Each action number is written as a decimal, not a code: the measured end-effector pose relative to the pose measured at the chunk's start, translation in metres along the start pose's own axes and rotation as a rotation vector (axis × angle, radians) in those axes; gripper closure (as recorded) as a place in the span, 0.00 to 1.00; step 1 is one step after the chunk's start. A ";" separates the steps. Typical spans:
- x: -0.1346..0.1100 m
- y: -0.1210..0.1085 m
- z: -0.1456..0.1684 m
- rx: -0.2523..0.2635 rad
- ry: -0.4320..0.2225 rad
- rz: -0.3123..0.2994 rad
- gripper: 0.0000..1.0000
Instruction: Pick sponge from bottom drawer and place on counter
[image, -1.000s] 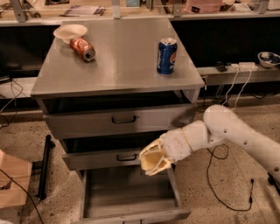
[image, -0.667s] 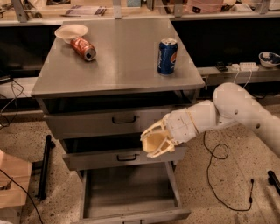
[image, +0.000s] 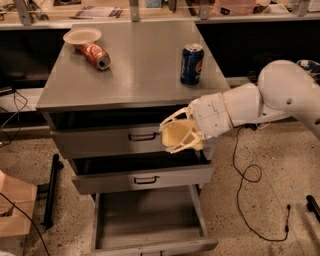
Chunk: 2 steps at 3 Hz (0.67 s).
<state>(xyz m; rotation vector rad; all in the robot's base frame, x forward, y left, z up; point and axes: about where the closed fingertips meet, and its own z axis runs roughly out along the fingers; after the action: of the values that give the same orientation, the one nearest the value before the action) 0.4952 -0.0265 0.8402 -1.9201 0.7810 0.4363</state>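
Camera view, looking down at a grey drawer cabinet. White arm in from the right, gripper (image: 169, 136) level with the top drawer's front, fingers clamped on the pale-yellow sponge (image: 182, 134). Below, bottom drawer (image: 150, 220) pulled wide open, floor bare. Middle drawer partly out. Up on the counter (image: 135, 75): upright blue can (image: 192, 64) nearest the arm, red can (image: 96, 55) on its side just beside a cream plate (image: 82, 36) at the far left corner.

Warm overhead indoor light, dull sheen across the counter (image: 135, 70), black shadow in the gaps above the drawers, bottom drawer (image: 150, 220) dim, pale gripper (image: 168, 137) clamping the sponge (image: 181, 135) before the top drawer (image: 100, 142) well lit, whole frame slightly soft.
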 end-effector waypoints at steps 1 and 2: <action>0.001 -0.021 0.010 -0.026 0.019 -0.033 1.00; 0.003 -0.077 0.040 -0.092 0.087 -0.143 1.00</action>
<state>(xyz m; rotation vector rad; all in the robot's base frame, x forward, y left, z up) 0.5509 0.0320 0.8713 -2.0770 0.6834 0.3073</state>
